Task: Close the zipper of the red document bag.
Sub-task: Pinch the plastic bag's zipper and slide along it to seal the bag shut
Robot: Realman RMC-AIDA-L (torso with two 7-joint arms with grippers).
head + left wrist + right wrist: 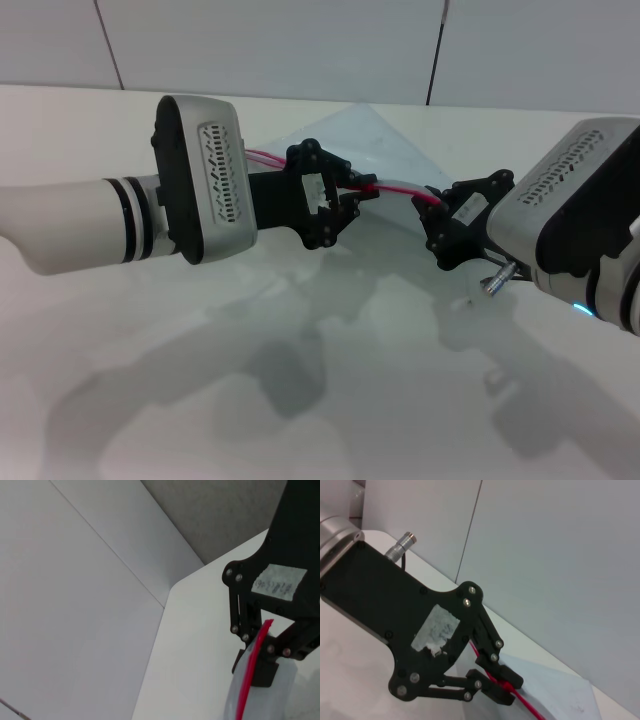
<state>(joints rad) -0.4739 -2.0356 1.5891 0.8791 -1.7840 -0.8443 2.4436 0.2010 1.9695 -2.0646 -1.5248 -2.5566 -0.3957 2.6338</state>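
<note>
We've got the red document bag (395,135) lifted off the table (300,380); both grippers, left (340,205) & right (440,215), pinched on the zipper (400,190). Strip between them looks joined. Can't tell abt the rest, so prob mid-task.

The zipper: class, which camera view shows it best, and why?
The head view: the zipper shows as a red line stretched between the left gripper and the right gripper, both clamped on it. Each wrist view shows only a short red stretch at one gripper.
</note>
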